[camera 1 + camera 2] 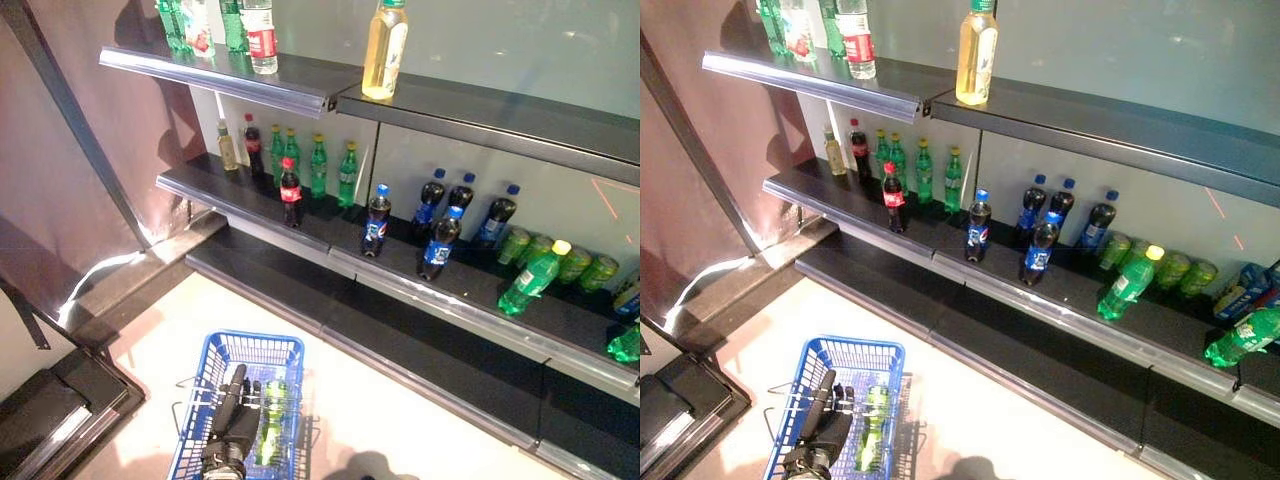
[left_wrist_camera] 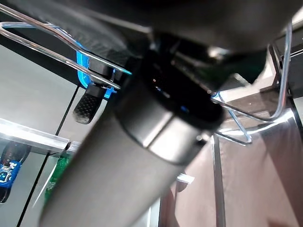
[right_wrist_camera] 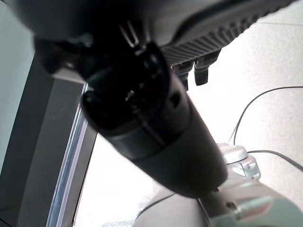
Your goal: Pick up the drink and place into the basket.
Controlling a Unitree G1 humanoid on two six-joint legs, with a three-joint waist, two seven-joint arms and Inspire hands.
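A: Where's the drink?
B: A green bottle [image 1: 270,425] lies in the blue basket [image 1: 222,352] on the floor, its long axis running from the near end to the far end, toward the shelves [image 1: 260,205]. I can't tell which end has the cap.
A: And the left hand?
B: The left hand [image 1: 234,425] is at the basket, just beside the bottle, by the wire handles [image 2: 57,45]. One dark fingertip [image 2: 86,105] shows past a handle in the wrist view; whether the fingers are closed on the handle, I can't tell.
A: The right hand?
B: The right hand [image 3: 201,71] shows only in its wrist view, above the floor [image 3: 265,61]. Fingers mostly hidden; can't tell.
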